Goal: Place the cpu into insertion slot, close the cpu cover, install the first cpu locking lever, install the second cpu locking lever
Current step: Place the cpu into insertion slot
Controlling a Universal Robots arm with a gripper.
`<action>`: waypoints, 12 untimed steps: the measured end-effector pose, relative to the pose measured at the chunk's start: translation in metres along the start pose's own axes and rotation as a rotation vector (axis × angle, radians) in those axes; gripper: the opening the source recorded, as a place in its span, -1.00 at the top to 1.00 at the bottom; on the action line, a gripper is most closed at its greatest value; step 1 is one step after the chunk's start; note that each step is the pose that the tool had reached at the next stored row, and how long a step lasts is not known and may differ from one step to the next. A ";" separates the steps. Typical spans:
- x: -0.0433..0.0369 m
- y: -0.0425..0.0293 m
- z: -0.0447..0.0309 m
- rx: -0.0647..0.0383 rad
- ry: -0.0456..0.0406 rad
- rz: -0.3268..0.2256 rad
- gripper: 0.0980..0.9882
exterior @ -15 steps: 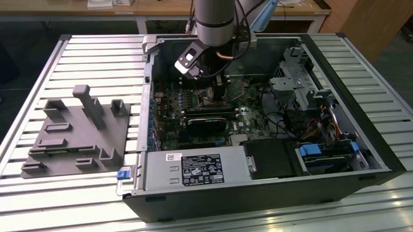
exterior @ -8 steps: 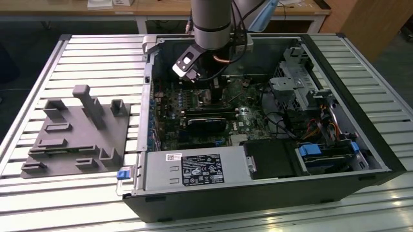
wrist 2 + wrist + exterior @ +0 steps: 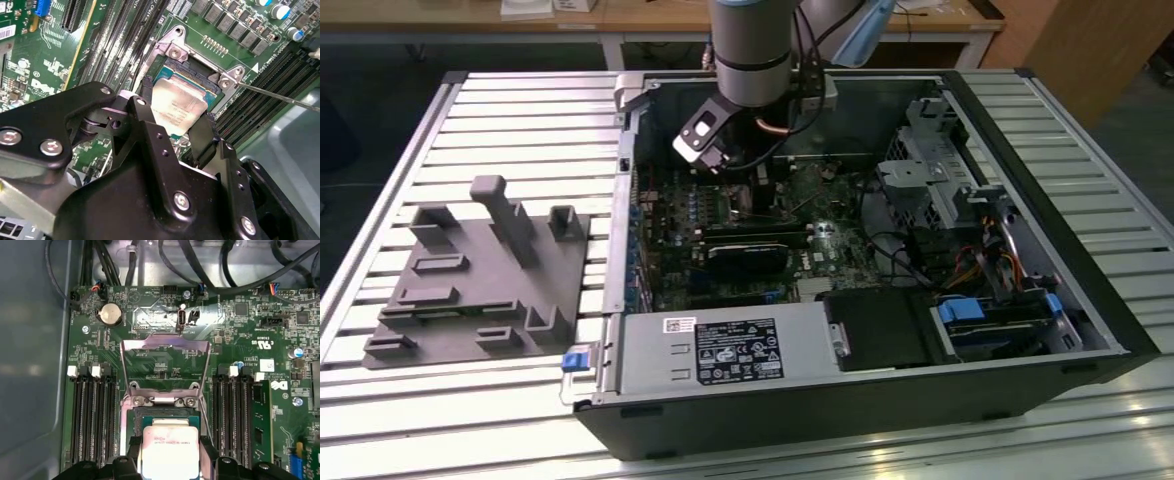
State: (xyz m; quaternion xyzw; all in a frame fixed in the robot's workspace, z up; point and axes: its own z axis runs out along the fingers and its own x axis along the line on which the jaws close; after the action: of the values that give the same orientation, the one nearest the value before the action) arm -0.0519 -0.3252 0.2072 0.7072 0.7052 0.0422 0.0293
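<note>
My fingers (image 3: 202, 137) are matt black; the cpu (image 3: 176, 106) top is satin silvery metal (cpu cover (image 3: 165, 342): bare, shiny sheet metal).

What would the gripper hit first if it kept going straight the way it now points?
Probably the open socket: the gripper holds the cpu over it, with the cover flipped up clear of that line. The gap left is unclear.

Grey fixture block (image 3: 474, 275) on slatted table (image 3: 520, 110), open computer case (image 3: 854, 415), coin battery (image 3: 109, 314)
</note>
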 end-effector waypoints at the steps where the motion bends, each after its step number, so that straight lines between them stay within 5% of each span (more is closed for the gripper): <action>1: 0.0000 -0.0001 0.0009 0.000 0.0002 -0.002 0.01; 12: -0.0001 -0.0008 0.0073 0.000 0.0005 -0.005 0.01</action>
State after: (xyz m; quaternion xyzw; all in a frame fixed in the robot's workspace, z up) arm -0.0520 -0.3252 0.1998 0.7055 0.7068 0.0423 0.0292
